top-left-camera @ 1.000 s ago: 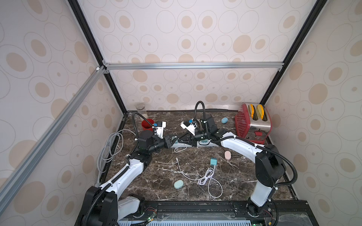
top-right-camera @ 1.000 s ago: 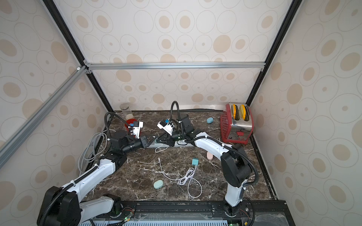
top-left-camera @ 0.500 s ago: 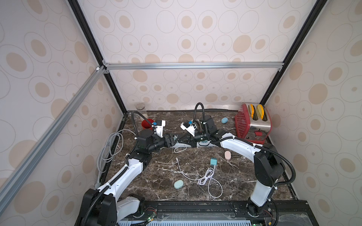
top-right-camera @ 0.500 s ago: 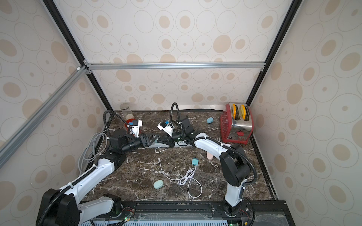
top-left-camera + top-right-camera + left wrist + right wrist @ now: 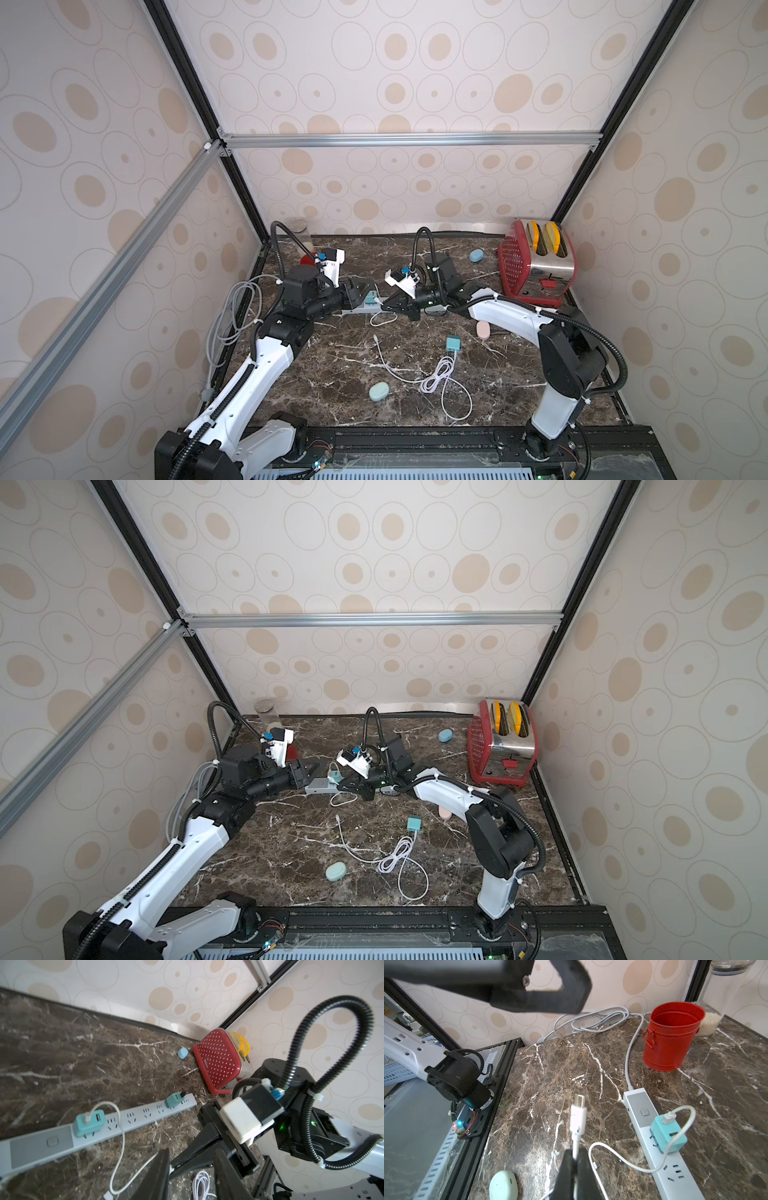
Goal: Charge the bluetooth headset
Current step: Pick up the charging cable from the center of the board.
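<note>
The right hand [image 5: 575, 1155] is pinched shut on the white cable [image 5: 122, 1138] just behind its plug [image 5: 578, 1118], which sticks out bare past the fingertips. From there the cable loops back to a teal charger [image 5: 667, 1136] seated in the power strip [image 5: 640, 1103], next to the strip's switch panel. In a top view the right hand [image 5: 401, 306] sits just in front of the strip, about halfway along it.

The left hand [image 5: 193, 1151] hangs over the switch end of the strip, facing the right one. Its fingers [image 5: 158, 1174] stand a moderate way apart with nothing between them.

The mint headset case [image 5: 379, 391] lies on the counter [image 5: 332, 365] well in front of the strip. Between the two sprawls a second cable [image 5: 436, 374], partly coiled and joined to a loose teal adapter [image 5: 454, 343], with its free end [image 5: 376, 337] pointing toward the strip.

A pink case [image 5: 483, 329] lies in front of the strip's far end, beside the right arm. A blue case [image 5: 476, 255] lies behind the strip, near the red toaster [image 5: 536, 266]. Another teal charger [image 5: 173, 1100] sits in the strip's second-to-last socket on the toaster side.

Behind the switch end stand a red bucket [image 5: 672, 1034] and a glass jar [image 5: 714, 1001] holding white grains. The strip's grey lead [image 5: 631, 1053] runs past the bucket to a coil at the counter's edge.
</note>
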Available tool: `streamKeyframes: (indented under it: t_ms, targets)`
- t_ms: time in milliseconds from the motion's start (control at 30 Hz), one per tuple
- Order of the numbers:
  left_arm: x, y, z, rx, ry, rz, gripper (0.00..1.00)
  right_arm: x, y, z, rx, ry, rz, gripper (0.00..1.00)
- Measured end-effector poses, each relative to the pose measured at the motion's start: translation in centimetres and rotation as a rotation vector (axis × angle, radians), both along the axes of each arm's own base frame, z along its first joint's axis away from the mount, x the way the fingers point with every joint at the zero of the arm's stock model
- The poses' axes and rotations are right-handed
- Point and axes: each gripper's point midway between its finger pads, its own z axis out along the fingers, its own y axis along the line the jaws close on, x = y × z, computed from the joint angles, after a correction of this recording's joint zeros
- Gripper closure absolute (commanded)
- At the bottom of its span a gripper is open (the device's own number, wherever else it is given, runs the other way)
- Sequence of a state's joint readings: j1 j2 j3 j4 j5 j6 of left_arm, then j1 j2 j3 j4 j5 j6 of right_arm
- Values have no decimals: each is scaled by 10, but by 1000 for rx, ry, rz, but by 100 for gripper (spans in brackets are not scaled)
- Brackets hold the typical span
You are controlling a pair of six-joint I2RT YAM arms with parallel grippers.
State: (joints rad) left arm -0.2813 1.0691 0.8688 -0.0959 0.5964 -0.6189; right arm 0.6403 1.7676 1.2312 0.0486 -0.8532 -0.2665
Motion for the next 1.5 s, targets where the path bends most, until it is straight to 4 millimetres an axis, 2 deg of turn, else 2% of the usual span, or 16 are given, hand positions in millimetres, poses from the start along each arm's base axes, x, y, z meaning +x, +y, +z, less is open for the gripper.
streamKeyframes:
  t_ms: [200,333,500,767,1167,1200,1367,1500]
  targets:
    - [-9,-1,-26,89,72,-59,64,-4,-3,5,22,-72,21,100]
    - [-13,-7,-30,109,69,-123,64,-4,-2,7,33,-100,34,100]
    - [-16,-13,-36,102,84,-176,69,-5,-1,9,38,-119,43,100]
    - [-16,-17,-35,86,77,-203,79,-7,0,12,55,-135,65,100]
    - [-14,-21,-34,71,72,-219,88,-10,0,13,64,-133,82,100]
    - [-15,-21,-34,70,72,-221,88,-10,0,13,64,-133,83,99]
    - [-15,-21,-34,76,66,-224,92,-12,0,14,67,-105,86,77]
    - [-14,-20,-35,93,53,-227,94,-14,1,23,73,-54,98,73]
